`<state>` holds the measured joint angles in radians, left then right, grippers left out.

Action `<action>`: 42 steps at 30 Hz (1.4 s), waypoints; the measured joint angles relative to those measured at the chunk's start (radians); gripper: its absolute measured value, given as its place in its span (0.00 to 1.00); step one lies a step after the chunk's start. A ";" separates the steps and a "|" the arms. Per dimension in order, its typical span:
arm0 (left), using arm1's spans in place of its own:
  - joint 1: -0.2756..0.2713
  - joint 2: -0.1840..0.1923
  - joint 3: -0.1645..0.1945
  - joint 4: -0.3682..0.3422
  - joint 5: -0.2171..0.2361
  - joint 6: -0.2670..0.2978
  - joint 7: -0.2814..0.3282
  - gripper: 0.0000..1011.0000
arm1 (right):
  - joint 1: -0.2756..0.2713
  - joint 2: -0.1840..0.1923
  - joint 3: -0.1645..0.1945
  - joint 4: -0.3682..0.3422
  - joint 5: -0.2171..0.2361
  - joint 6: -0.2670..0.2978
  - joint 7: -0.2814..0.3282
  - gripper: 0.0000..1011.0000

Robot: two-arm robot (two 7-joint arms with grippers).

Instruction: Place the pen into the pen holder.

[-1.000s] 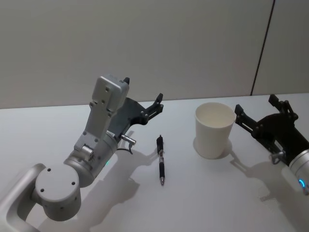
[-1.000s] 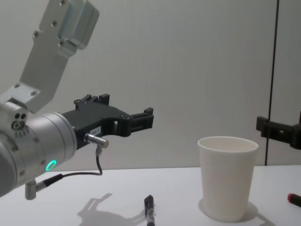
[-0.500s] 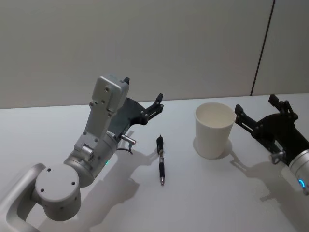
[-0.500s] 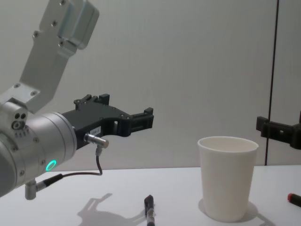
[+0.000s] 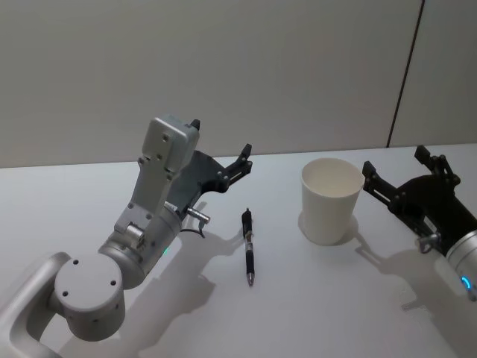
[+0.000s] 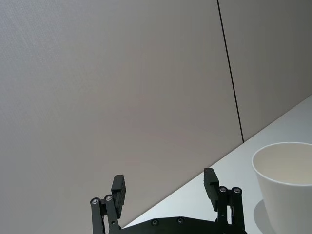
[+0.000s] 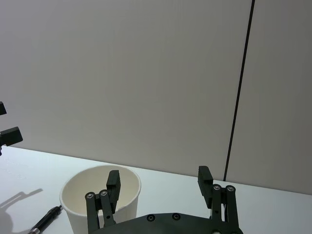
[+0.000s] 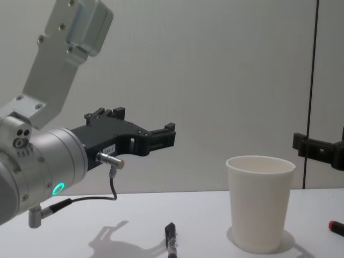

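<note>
A black pen (image 5: 249, 247) lies flat on the white table (image 5: 320, 298), pointing toward me, and its top end shows in the chest view (image 8: 171, 239). To its right stands the pen holder (image 5: 331, 200), an upright white paper cup (image 8: 260, 203) with nothing in it. My left gripper (image 5: 221, 139) hovers open above the table, behind and left of the pen, holding nothing. My right gripper (image 5: 393, 159) is open just right of the cup, also holding nothing. The right wrist view looks past its open fingers (image 7: 113, 181) at the cup (image 7: 78, 214) and the pen (image 7: 46, 220).
A plain grey wall (image 5: 283, 67) runs behind the table. A small red-tipped object (image 8: 336, 227) lies at the right edge of the chest view. The left wrist view shows the cup (image 6: 287, 187) off to one side of its open fingers (image 6: 119, 186).
</note>
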<state>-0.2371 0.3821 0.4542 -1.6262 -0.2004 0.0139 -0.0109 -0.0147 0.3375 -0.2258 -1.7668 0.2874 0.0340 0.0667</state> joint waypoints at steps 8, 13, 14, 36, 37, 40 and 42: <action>0.000 0.000 0.000 0.000 0.000 0.000 0.000 0.99 | 0.002 -0.001 0.000 0.000 -0.001 0.001 0.002 0.99; 0.000 0.000 0.000 0.000 0.000 0.000 0.000 0.99 | 0.016 -0.002 0.000 0.001 -0.013 0.031 0.023 0.99; 0.000 0.000 0.000 0.000 0.000 0.000 0.000 0.99 | 0.019 -0.001 0.000 0.001 -0.015 0.037 0.028 0.99; 0.000 0.000 0.000 0.000 0.000 0.000 0.000 0.99 | 0.187 0.123 0.081 -0.047 -0.043 0.381 0.318 0.99; 0.000 0.000 0.000 0.000 0.000 0.000 0.000 0.99 | 0.202 0.135 0.090 -0.047 -0.039 0.402 0.342 0.99; 0.000 0.000 0.000 0.000 0.000 0.000 0.000 0.99 | 0.221 0.152 0.101 -0.045 -0.035 0.430 0.369 0.99; 0.000 0.000 0.000 0.000 0.000 0.000 0.000 0.99 | 0.245 0.174 0.114 -0.039 -0.033 0.463 0.402 0.99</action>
<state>-0.2371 0.3821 0.4543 -1.6262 -0.2004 0.0139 -0.0110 0.2301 0.5118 -0.1115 -1.8057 0.2543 0.4966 0.4685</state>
